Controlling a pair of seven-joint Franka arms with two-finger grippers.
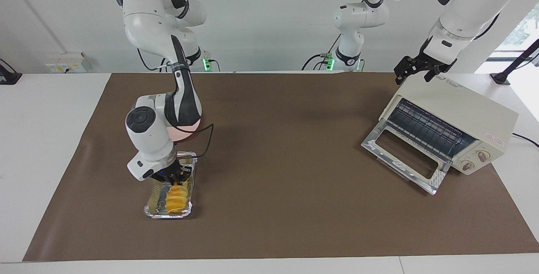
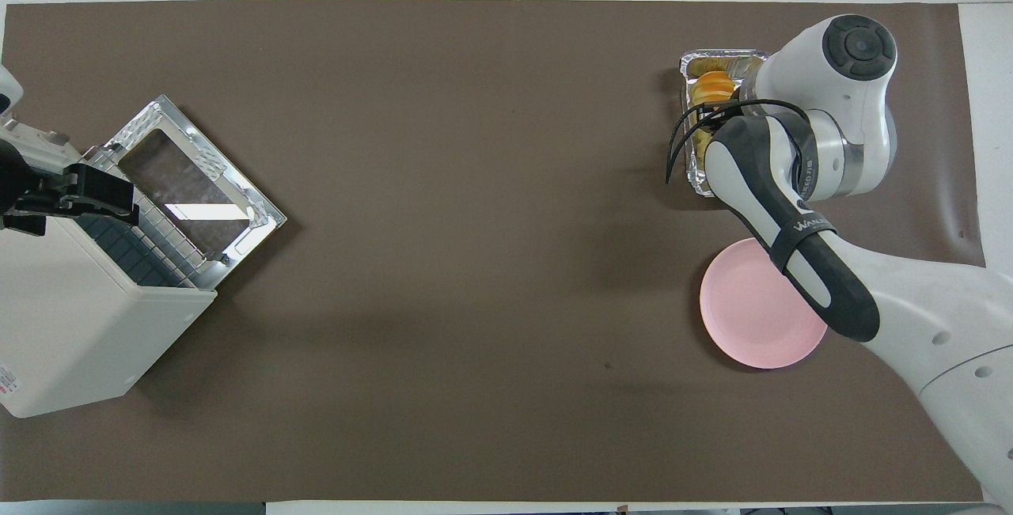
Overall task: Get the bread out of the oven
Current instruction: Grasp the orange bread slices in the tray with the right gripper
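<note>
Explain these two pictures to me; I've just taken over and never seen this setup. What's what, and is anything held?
These are two robot arms at a table with a brown mat. One camera faces them; the other looks down from above their end. The oven stands at the left arm's end with its door dropped open. The left gripper waits open over the oven's top edge. The bread lies in a foil tray at the right arm's end, and a pink plate sits nearer the robots. The right gripper is down at the bread, but I cannot tell whether it grips it.
</note>
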